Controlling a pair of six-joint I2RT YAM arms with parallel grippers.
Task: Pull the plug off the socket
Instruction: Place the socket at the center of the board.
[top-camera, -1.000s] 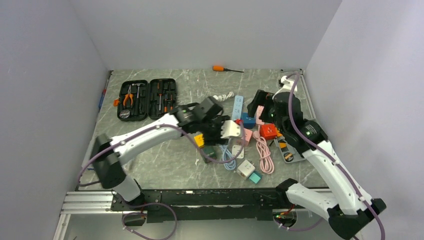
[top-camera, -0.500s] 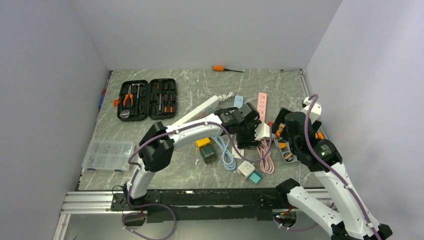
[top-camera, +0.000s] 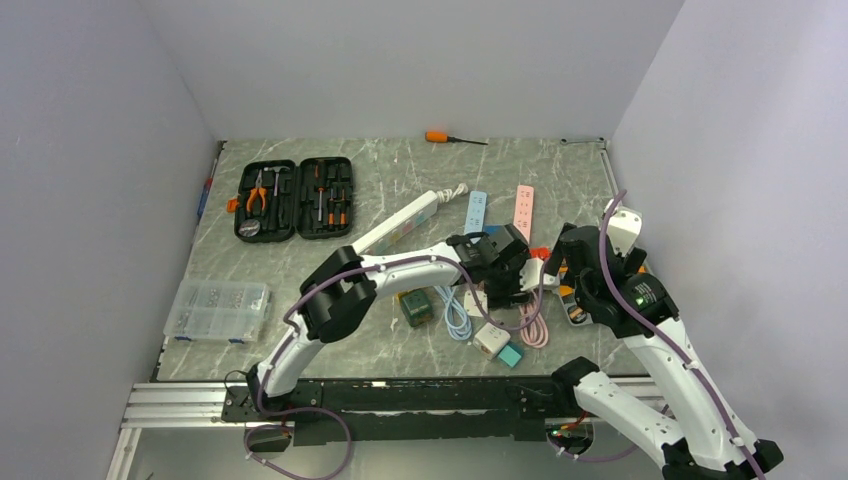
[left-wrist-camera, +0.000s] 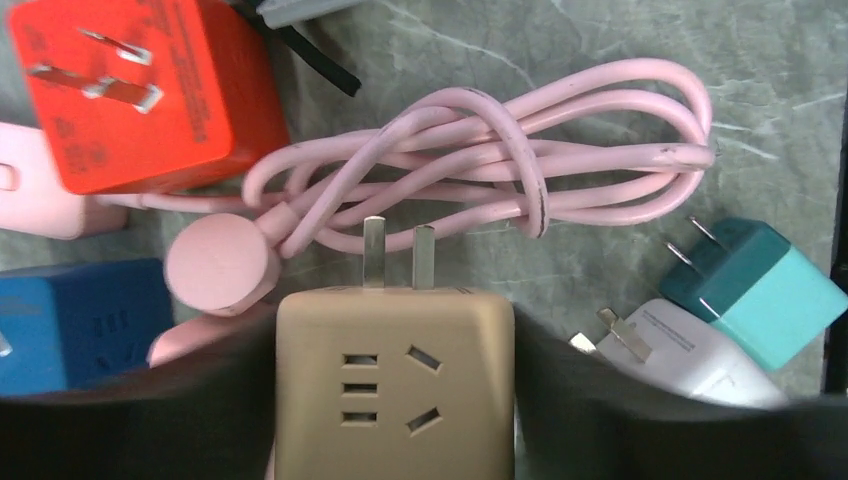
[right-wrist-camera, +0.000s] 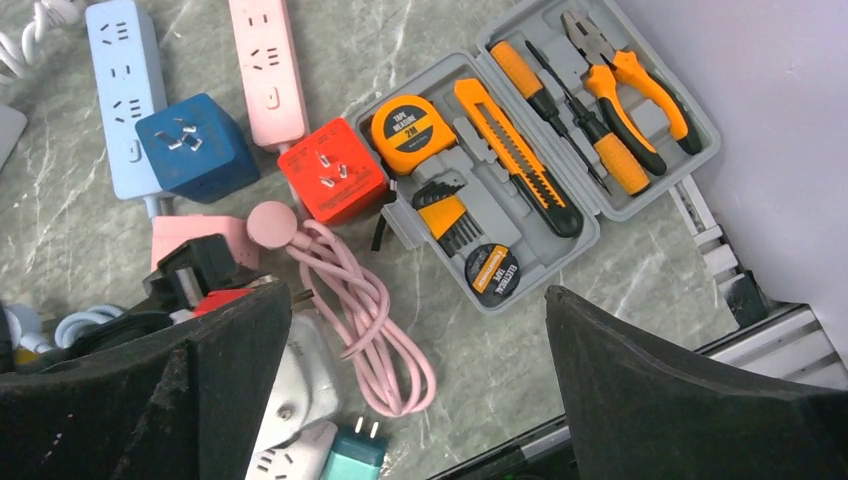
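Observation:
The plug (left-wrist-camera: 395, 380) is a tan cube adapter, and my left gripper (left-wrist-camera: 395, 340) is opening around it. Its two prongs point away from me and are bare, in no socket. They hang over a coiled pink cable (left-wrist-camera: 480, 170). In the top view the left gripper (top-camera: 525, 275) has the plug (top-camera: 533, 270) between its fingers just left of my right gripper (top-camera: 565, 262). My right gripper (right-wrist-camera: 415, 300) stands wide open with nothing between its fingers, above the grey tool case. A pink power strip (right-wrist-camera: 265, 65) and a blue one (right-wrist-camera: 125, 90) lie beyond; which is the task's socket I cannot tell.
A red cube adapter (left-wrist-camera: 140, 90), a blue cube (left-wrist-camera: 80, 320), a teal plug (left-wrist-camera: 765, 285) and a white adapter (left-wrist-camera: 690, 350) crowd around the cable. A grey tool case (right-wrist-camera: 560, 150) lies open at right. A black tool case (top-camera: 295, 197) and a plastic box (top-camera: 215, 310) sit left.
My left arm has swung right, carrying the tan plug from mid-table to beside the right gripper. The right arm has drawn back toward the near right, still open.

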